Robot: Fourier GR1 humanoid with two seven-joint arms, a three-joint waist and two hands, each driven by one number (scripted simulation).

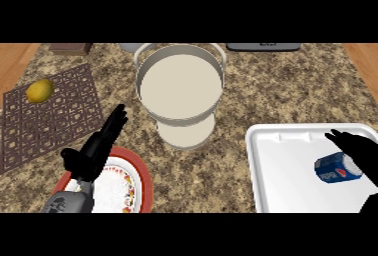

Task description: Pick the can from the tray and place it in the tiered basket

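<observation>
The can (338,169) lies on its side in the white tray (284,170), just under and beside the right hand (359,150), whose fingers are spread wide and hold nothing. To grasp well, the fingers should close across the can's round body, then lift toward the tiered basket (179,60). The right forearm is cut off at the edge. The left hand (96,150) rests open over a plate (140,175).

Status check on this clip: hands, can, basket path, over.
Left hand open, resting over the red-rimmed plate. Right hand open at the can, not closed on it. Can lies on its side in the white tray. Tiered basket unobstructed.
</observation>
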